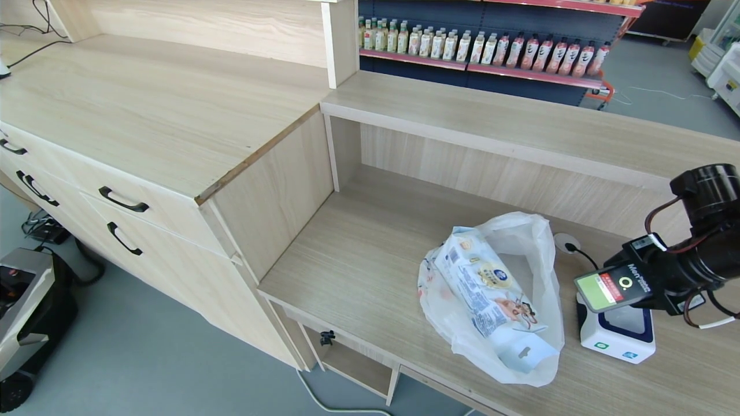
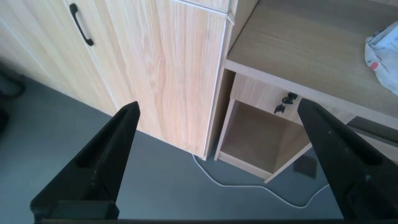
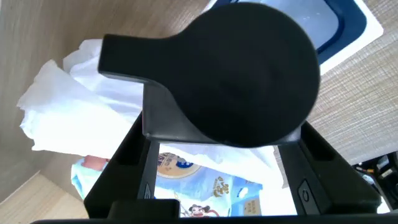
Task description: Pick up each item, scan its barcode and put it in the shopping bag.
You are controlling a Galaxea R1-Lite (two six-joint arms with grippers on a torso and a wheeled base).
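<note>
On the far left, a wooden counter (image 1: 144,110) with black-handled drawers (image 1: 123,200) is standing above a grey floor. The left gripper (image 2: 217,104) is held nearly level, facing the counter's front. Its two fingers are spread wide apart and holding nothing. A white cable (image 2: 249,186) is trailing across the floor in front of it.

To the right, a lower desk (image 1: 358,254) is sitting under a raised ledge. Behind the ledge, a row of bottles (image 1: 480,49) is lining a shop shelf.

A white shopping bag (image 1: 535,242) is lying open on the desk towards its front edge. A pale blue packet (image 1: 491,289) is lying inside it, with the near end sticking out of the bag's mouth. The wrist camera on the right arm is looking down on the same bag (image 3: 68,106) and packet (image 3: 217,186).

Just beside the bag on its right, a white scanner (image 1: 615,338) with a dark blue top is resting on the desk.

The right gripper (image 1: 647,283) is hovering just above the scanner and clamping a black item (image 1: 613,287) between its fingers. The item's end with the green and red label is pointing towards the bag. From the right wrist, the item (image 3: 236,74) is showing as a dark rounded shape between the fingers, with a corner of the scanner (image 3: 336,25) beyond it.
</note>
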